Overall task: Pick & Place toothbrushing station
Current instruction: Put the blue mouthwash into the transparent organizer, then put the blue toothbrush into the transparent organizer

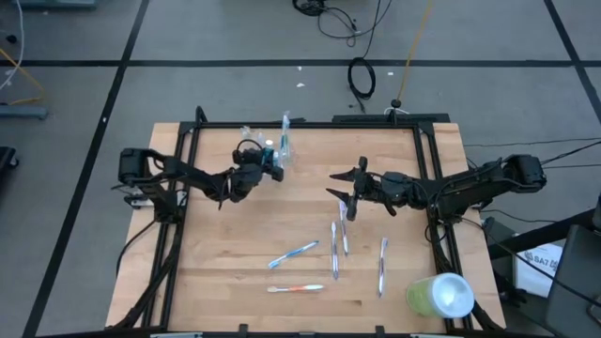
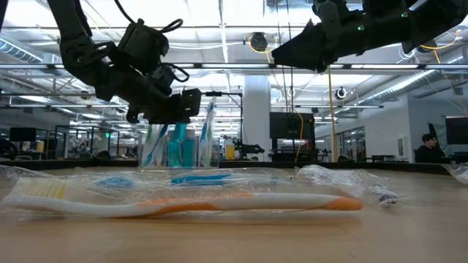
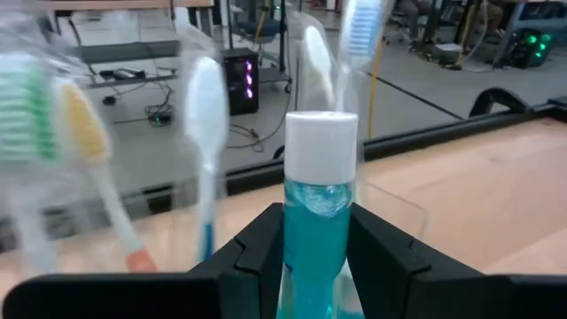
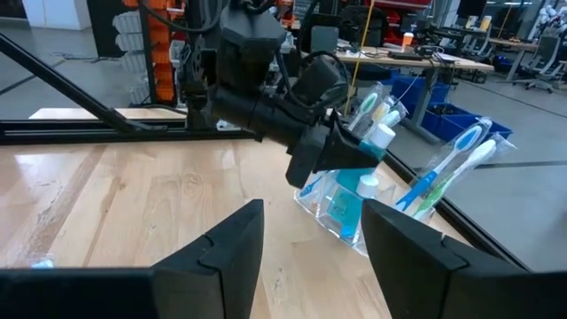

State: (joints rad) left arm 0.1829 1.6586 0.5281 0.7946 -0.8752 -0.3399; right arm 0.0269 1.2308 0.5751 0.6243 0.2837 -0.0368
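Tube (image 3: 320, 232) pinched in my left gripper (image 3: 316, 266) over the cup (image 1: 268, 143); brushes (image 1: 293, 253) remain; right gripper (image 1: 344, 192) open, empty.

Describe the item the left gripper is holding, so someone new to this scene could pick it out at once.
Start at the table's far edge, where a clear cup holds toothbrushes. The left gripper sits right at it, shut on a small tube. Unlike the thin brushes around it, it is stubby, filled with blue-green liquid and topped with a white cap.
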